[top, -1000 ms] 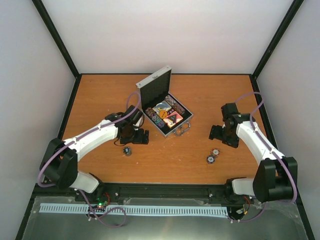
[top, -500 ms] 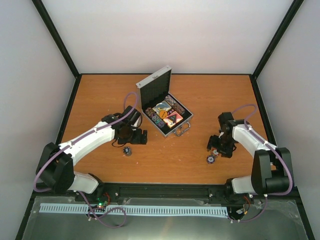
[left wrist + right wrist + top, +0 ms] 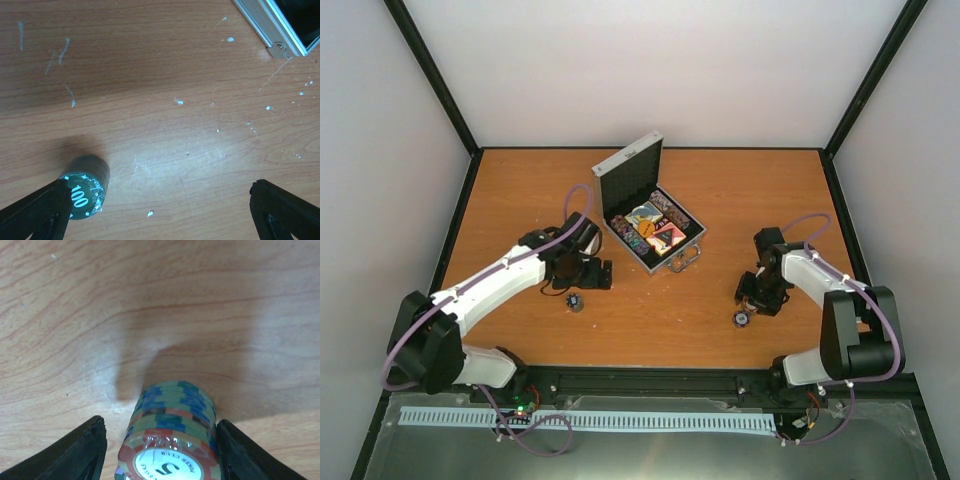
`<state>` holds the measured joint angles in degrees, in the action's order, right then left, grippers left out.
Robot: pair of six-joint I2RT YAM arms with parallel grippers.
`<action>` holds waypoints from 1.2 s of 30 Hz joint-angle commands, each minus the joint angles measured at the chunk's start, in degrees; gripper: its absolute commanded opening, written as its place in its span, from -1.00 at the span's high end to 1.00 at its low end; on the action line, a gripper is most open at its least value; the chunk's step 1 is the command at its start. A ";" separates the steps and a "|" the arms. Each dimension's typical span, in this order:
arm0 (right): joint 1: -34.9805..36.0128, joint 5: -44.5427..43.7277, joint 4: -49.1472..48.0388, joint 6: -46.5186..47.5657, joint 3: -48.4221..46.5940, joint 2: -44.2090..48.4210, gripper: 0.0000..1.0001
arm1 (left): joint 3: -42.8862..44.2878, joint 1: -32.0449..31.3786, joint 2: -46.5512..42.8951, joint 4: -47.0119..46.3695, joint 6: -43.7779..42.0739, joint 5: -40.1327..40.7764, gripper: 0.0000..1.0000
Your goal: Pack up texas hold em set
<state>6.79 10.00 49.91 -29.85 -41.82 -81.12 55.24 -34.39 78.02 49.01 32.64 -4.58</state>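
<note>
The silver case (image 3: 682,245) lies open at mid-table, lid (image 3: 628,178) upright, with chips and card boxes inside. My left gripper (image 3: 588,273) hovers just left of it, open. In the left wrist view a dark chip stack marked 100 (image 3: 84,189) stands on the table well below the left finger (image 3: 35,215), with bare wood across the rest of the gap. My right gripper (image 3: 162,460) straddles a multicoloured chip stack marked 5 (image 3: 172,432). The right finger (image 3: 250,455) touches that stack, and a gap shows on the left side. Another chip stack (image 3: 742,318) stands just in front.
The case's metal handle (image 3: 686,262) sticks out toward the near edge. A corner of the case (image 3: 272,27) shows at the top right of the left wrist view. The dark stack (image 3: 575,301) stands near my left gripper. White walls bound the orange table (image 3: 520,190).
My right gripper came down and toward the near edge onto the chip stacks, and its jaws narrowed around one stack. The left gripper shifted slightly left.
</note>
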 commanded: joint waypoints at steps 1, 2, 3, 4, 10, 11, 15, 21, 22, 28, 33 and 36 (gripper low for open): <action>-0.28 -1.28 -1.84 -1.18 -0.51 -1.03 -0.14 | 1.12 0.38 -4.21 1.20 1.22 2.39 -0.96; -0.28 -1.63 -1.98 -1.29 -0.68 -1.12 -0.08 | 1.66 0.38 -5.24 1.10 1.34 2.80 -0.96; -0.28 -1.94 -2.07 -1.35 -0.90 -1.10 -0.01 | 2.22 0.46 -6.11 1.02 1.43 3.41 -0.96; -0.28 -2.07 -2.16 -1.33 -1.08 -1.04 0.05 | 2.98 0.51 -6.86 1.14 1.46 3.73 -0.97; -0.28 1.19 -3.88 1.02 -5.10 2.13 0.29 | 13.41 0.82 -5.20 2.22 0.35 1.01 -0.99; -0.28 3.26 -4.96 2.16 -6.08 2.87 0.31 | 15.69 0.82 -4.29 1.90 0.20 -0.51 -0.99; 1.41 12.17 -11.43 7.37 -9.96 6.68 0.34 | 23.48 0.82 0.46 -1.44 0.99 -9.38 -0.95; 13.74 16.14 -23.51 15.32 -15.85 10.60 0.31 | 33.43 -0.86 8.75 -4.40 3.22 -21.62 -0.85; 15.74 16.36 -26.42 16.02 -15.86 11.42 0.31 | 35.06 -1.40 9.86 -4.17 3.22 -22.27 -0.84; 23.84 15.74 -40.18 17.73 -13.12 14.84 0.33 | 40.96 -2.34 14.14 -2.78 2.40 -27.28 -0.84; 26.58 14.53 -42.44 21.21 -11.96 15.80 0.32 | 40.16 -2.82 15.65 -3.10 1.88 -29.68 -0.83; 27.13 14.08 -42.17 23.42 -11.29 16.61 0.32 | 40.03 -3.25 16.67 -2.79 1.60 -30.23 -0.77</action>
<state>32.88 24.93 12.14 -10.90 -54.02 -66.57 93.76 -36.62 93.08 45.87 34.61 -31.88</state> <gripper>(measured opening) 0.420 0.905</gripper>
